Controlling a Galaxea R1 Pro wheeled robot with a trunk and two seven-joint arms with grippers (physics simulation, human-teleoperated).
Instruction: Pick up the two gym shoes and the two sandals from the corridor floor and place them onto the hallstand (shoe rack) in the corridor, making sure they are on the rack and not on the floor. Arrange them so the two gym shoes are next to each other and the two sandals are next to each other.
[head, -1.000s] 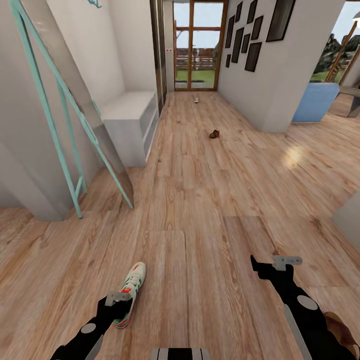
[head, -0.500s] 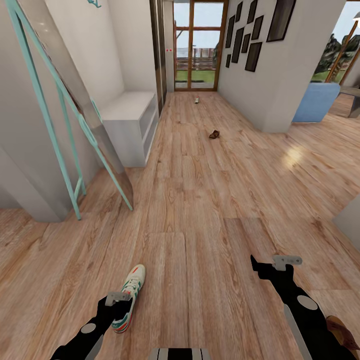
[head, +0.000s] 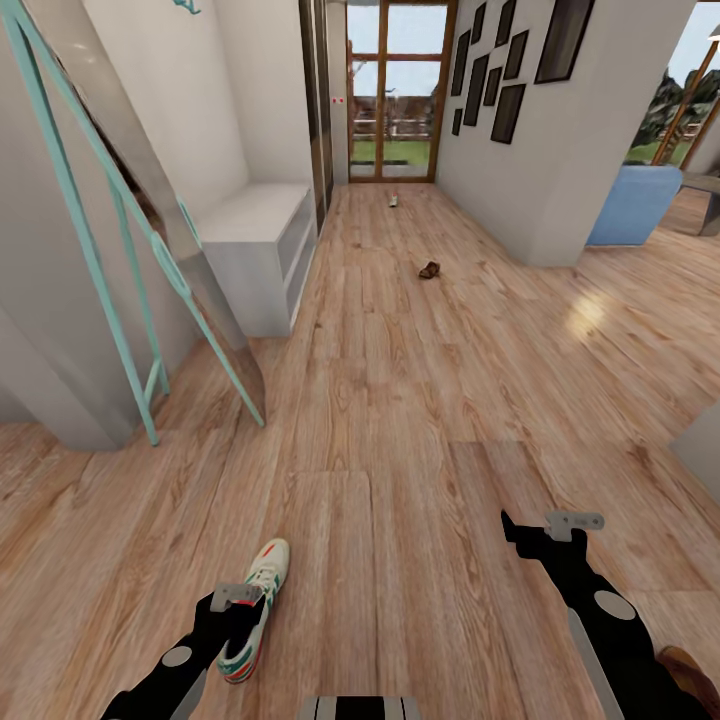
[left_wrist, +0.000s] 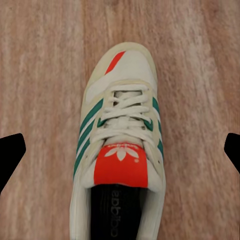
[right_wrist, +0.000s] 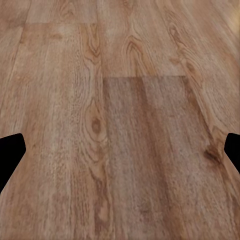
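Sneaker (left_wrist: 120, 150) on floor (head: 400, 400), directly below left gripper (left_wrist: 120, 155) | fingers spread wide | right gripper (right_wrist: 120, 155) likewise spread

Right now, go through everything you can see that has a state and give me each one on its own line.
White lace-up gym shoe with green stripes: upright on the wood-plank floor, between the open fingers, not gripped.
Left gripper: open, above that shoe.
Right gripper: open, empty, over bare floor.
Small brown sandal: on the floor, far down the corridor.
White-grey shoe rack: top bare, shelves not clearly visible.
Mint-framed mirror: standing on its own splayed legs.
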